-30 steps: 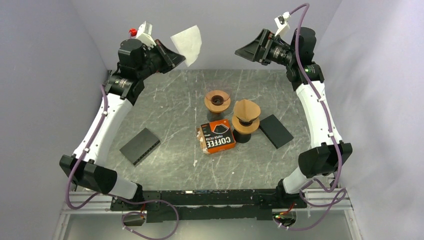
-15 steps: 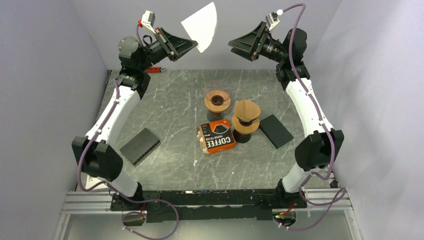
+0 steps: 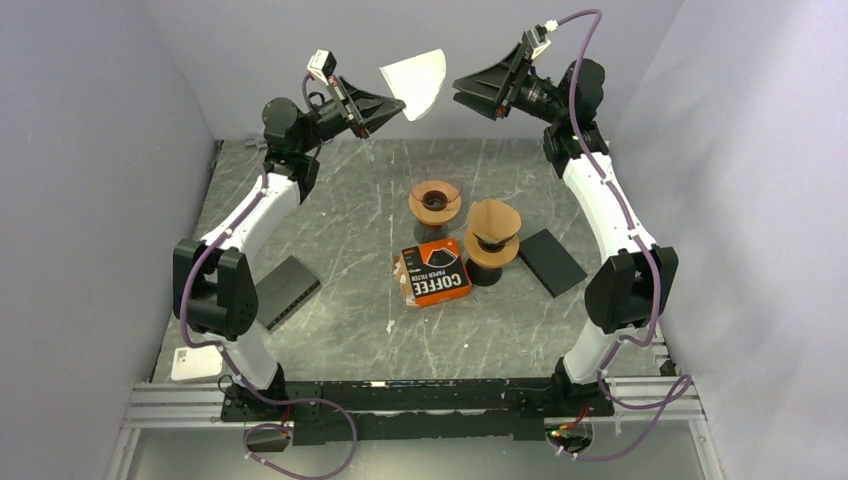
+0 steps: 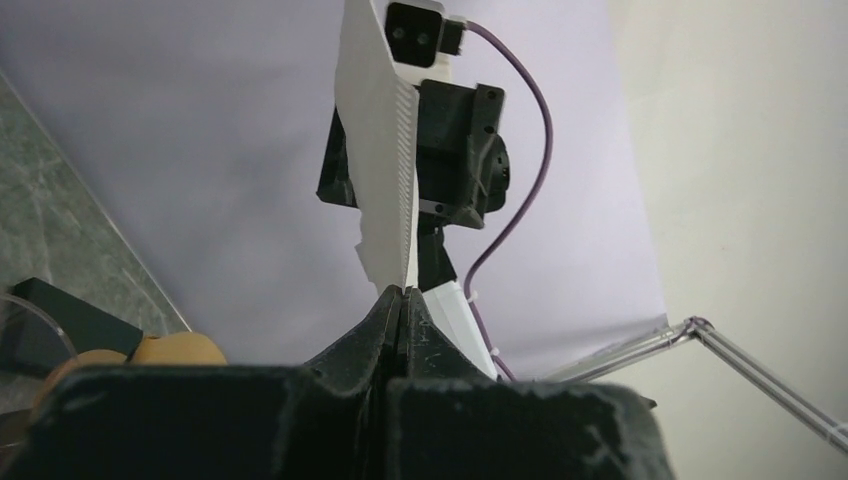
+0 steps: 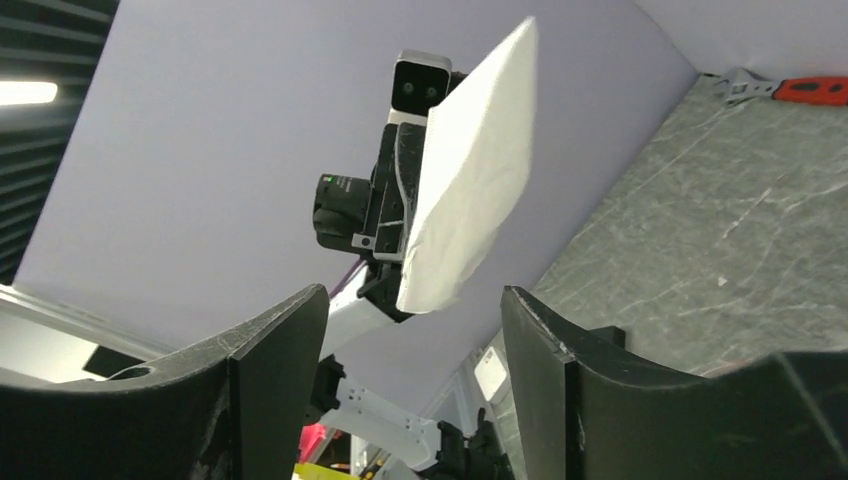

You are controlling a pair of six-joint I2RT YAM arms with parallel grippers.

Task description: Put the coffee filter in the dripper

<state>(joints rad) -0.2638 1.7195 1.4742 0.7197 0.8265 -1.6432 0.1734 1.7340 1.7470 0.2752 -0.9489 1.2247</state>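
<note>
My left gripper (image 3: 398, 104) is raised high at the back and is shut on the corner of a white paper coffee filter (image 3: 415, 82), which also shows edge-on in the left wrist view (image 4: 385, 160) and in the right wrist view (image 5: 470, 170). My right gripper (image 3: 458, 85) is open, raised to the same height, facing the filter from the right with a small gap between them. Below on the table stand a brown dripper (image 3: 435, 201) that looks empty and a second brown dripper (image 3: 492, 243) on a dark base with a brown filter (image 3: 494, 217) in it.
An orange coffee filter box (image 3: 432, 271) lies in front of the drippers. Two black flat blocks lie on the table, one at the left (image 3: 280, 291) and one at the right (image 3: 552, 261). A red-handled tool (image 5: 800, 88) lies at the table's back edge.
My left arm has swung the filter up and to the right toward the centre. My right gripper has moved left and higher, closing the gap to the filter.
</note>
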